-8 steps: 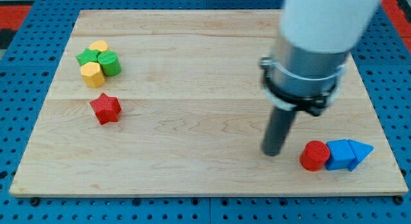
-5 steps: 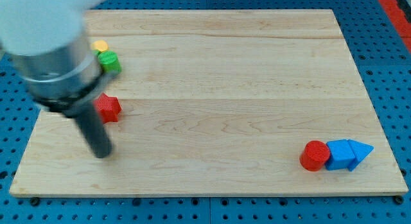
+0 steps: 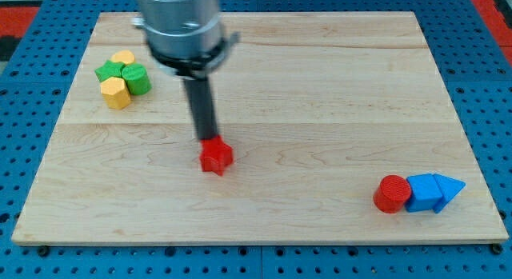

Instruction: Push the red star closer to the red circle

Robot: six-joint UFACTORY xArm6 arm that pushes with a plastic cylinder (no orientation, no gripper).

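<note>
My tip (image 3: 210,139) touched the red star (image 3: 216,157) from the view's top. It held nothing. The red circle (image 3: 391,193) sat well apart, at the view's right.

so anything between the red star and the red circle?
Nothing visible. Bare board lies between the red star and the red circle. My tip sits at the star's top edge; the blue blocks lie beyond the circle.

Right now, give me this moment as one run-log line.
my tip: touching red star's top edge | red circle: far right, against blue blocks | status: star not yet near circle
</note>
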